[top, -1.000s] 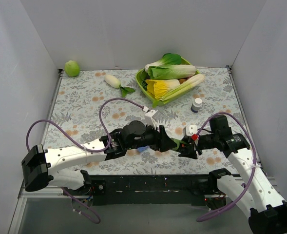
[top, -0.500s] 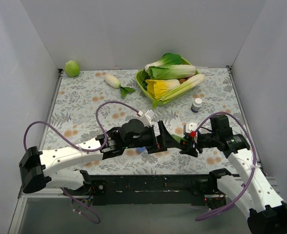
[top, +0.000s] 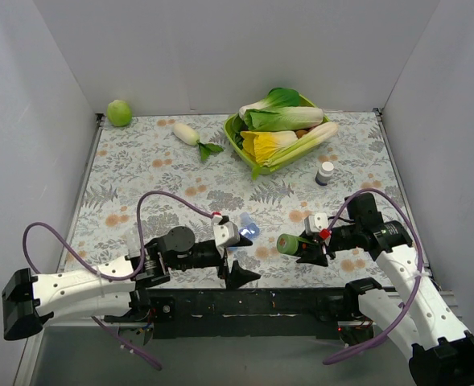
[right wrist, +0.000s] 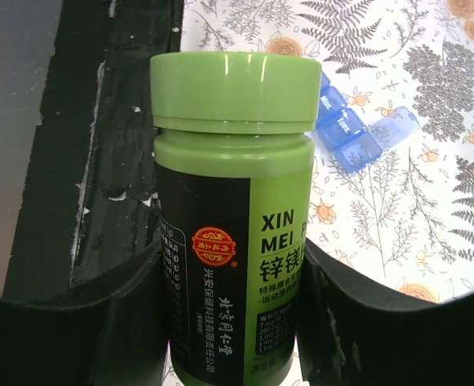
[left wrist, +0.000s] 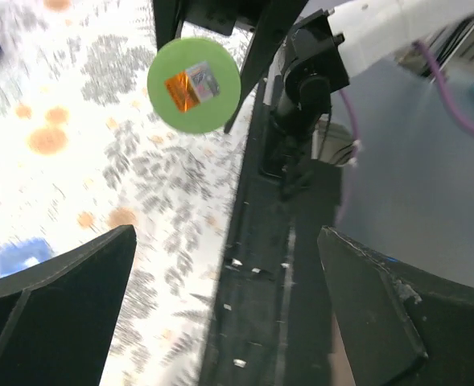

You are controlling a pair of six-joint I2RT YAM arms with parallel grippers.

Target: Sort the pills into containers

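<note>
My right gripper (top: 305, 248) is shut on a green pill bottle (top: 287, 244) with a black and green label, held well above the table with its cap pointing left. In the right wrist view the bottle (right wrist: 232, 201) fills the gap between the fingers (right wrist: 381, 322), and its cap is on. The blue strip pill box (top: 249, 227) lies on the cloth just left of the bottle, seen also in the right wrist view (right wrist: 353, 133). My left gripper (top: 237, 273) stands open and empty at the near table edge; its camera sees the bottle's cap (left wrist: 193, 84) end-on. No pills show.
A lime-green bowl (top: 235, 137) of leafy vegetables stands at the back. A small white-capped bottle (top: 325, 173) stands in front of it to the right. A white radish (top: 187, 133) and a green round fruit (top: 119, 112) lie at the back left. White walls enclose the table.
My left gripper has opened, let go of the bottle's cap end and pulled back left toward the near edge, uncovering the blue pill box. The right gripper still holds the bottle in place.
</note>
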